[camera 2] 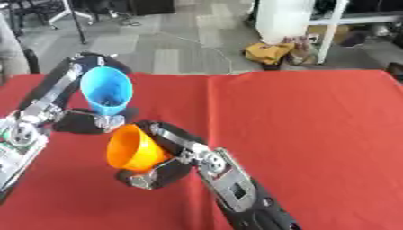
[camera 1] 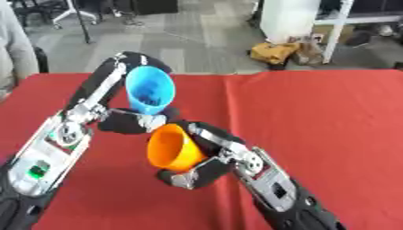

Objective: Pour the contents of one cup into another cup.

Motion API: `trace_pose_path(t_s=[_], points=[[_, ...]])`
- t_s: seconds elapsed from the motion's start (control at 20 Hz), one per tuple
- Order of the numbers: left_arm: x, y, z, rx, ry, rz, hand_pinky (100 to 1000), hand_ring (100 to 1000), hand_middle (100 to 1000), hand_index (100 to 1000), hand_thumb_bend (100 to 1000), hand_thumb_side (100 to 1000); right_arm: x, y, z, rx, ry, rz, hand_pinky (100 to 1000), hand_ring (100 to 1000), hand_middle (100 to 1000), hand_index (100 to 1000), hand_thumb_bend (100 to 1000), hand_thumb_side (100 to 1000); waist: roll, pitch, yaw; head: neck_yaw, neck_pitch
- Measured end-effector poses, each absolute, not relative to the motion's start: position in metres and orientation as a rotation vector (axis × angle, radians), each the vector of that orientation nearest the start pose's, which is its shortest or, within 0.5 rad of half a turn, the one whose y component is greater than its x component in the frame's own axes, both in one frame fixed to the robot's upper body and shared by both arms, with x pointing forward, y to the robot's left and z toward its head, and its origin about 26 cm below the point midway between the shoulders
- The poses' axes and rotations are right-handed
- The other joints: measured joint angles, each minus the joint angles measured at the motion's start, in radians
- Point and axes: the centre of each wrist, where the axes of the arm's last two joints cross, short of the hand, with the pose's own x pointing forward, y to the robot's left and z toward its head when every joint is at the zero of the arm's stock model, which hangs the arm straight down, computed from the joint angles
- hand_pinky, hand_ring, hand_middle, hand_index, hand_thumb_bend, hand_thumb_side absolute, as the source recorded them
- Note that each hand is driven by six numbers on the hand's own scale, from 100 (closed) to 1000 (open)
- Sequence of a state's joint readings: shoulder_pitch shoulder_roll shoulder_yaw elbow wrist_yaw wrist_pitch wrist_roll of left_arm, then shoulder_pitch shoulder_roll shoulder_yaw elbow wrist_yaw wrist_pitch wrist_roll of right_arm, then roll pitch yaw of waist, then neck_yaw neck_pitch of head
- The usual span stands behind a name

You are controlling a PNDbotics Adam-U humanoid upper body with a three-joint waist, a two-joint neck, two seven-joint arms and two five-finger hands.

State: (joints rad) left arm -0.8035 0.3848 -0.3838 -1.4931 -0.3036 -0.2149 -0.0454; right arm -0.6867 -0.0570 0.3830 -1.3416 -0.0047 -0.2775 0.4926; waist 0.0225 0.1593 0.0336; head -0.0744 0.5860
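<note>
**Both cups held up, mouths tipped toward you**

Your left hand point(camera 1: 130, 120) is curled around the base of the blue cup point(camera 1: 151, 90), with its fingers on opposite sides of it. The cup sits between that hand's fingers, lifted off the table, tilted so its open mouth faces the camera. Some small dark shapes show inside it; you cannot tell what they are.

Your right hand point(camera 1: 203, 167) is closed around the orange cup point(camera 1: 172, 147), gripping it from the right and from beneath. That cup is also raised and tipped, its mouth turned toward the left and toward the camera. It looks empty from this angle.

The orange cup sits just below the blue one and slightly to its right, the orange rim close to your left hand's fingers; whether they touch is unclear.

Both arms rise from the lower edge over the red table point(camera 1: 330, 121), which spreads wide to the right. Beyond its far edge lies a grey floor point(camera 1: 197, 36).
</note>
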Motion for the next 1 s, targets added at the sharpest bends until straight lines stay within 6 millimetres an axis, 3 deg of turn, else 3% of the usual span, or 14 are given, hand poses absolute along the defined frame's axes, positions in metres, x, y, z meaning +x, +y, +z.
trace_pose_path(t_s=[1.0], points=[[0.401,0.163,0.209,0.372,-2.36,-1.189,469,425,415,700,489,100,0.389,-0.09,0.121,0.727,-1.953,0.963,701,415,678,748,328,100,0.0,0.002,-0.007,0.001,0.0]])
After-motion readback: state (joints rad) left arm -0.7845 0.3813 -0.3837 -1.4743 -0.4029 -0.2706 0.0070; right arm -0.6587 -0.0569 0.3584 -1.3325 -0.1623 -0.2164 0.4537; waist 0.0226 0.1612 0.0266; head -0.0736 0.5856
